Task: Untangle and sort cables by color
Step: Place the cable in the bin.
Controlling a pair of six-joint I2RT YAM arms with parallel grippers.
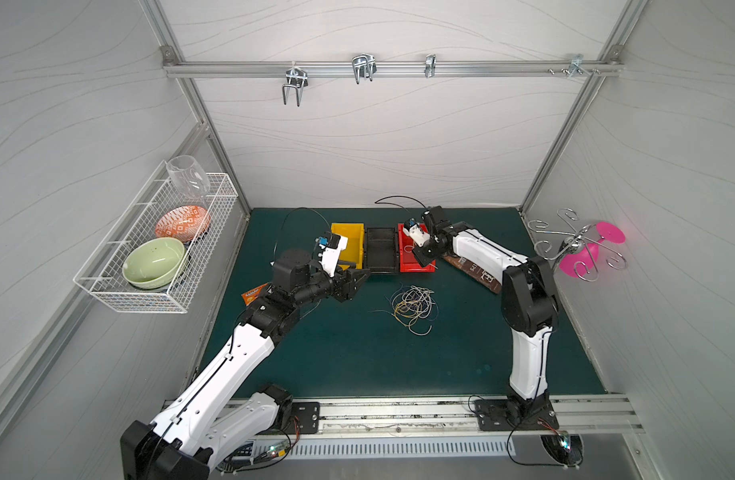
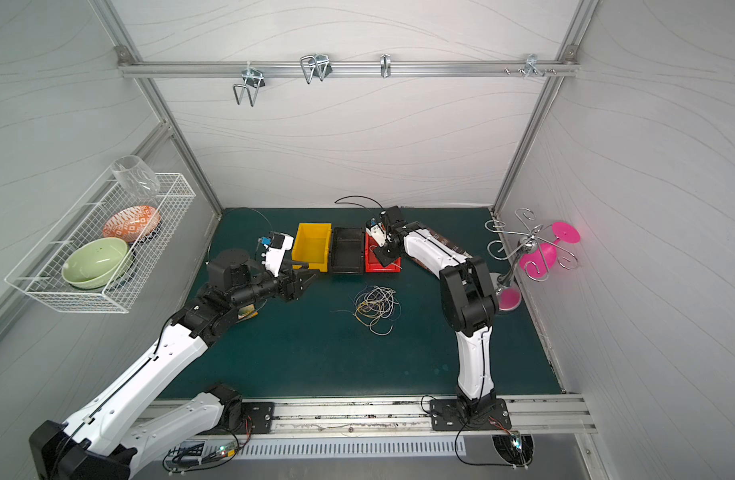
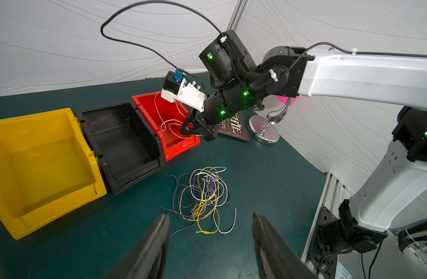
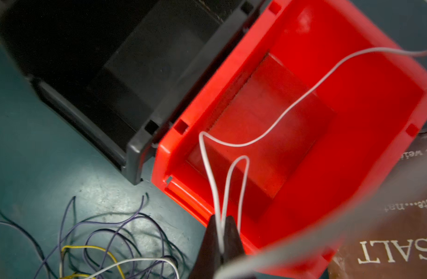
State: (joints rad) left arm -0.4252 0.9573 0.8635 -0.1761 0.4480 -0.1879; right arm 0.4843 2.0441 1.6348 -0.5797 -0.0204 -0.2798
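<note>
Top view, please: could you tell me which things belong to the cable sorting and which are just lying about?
Job: cable tangle; white cable in the shut right hand; yellow bin, black bin, red bin.
Lying about: brown bag, orange packet, wire basket, bowls, pink glass.

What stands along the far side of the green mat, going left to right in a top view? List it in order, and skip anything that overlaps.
Yellow plastic bin → black plastic bin → red plastic bin → brown snack bag.
</note>
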